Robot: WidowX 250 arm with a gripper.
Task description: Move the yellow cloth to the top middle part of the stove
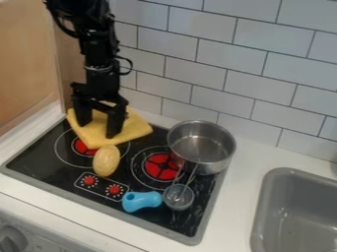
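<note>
The black gripper (98, 129) hangs over the back left of the stove (39, 159), pointing down with its two fingers spread apart. Flat beneath and around the fingertips lies the yellow cloth (135, 127), covering the back left corner of the stove and part of the left burner. Whether the tips touch the cloth I cannot tell. Some of the cloth is hidden behind the fingers.
A yellowish oval object (106, 160) sits just in front of the cloth. The metal pot (203, 145) stands at the stove's back right, with a blue-handled utensil (141, 201) in front. A tiled wall (191, 74) rises behind; a grey sink (299, 211) is at right.
</note>
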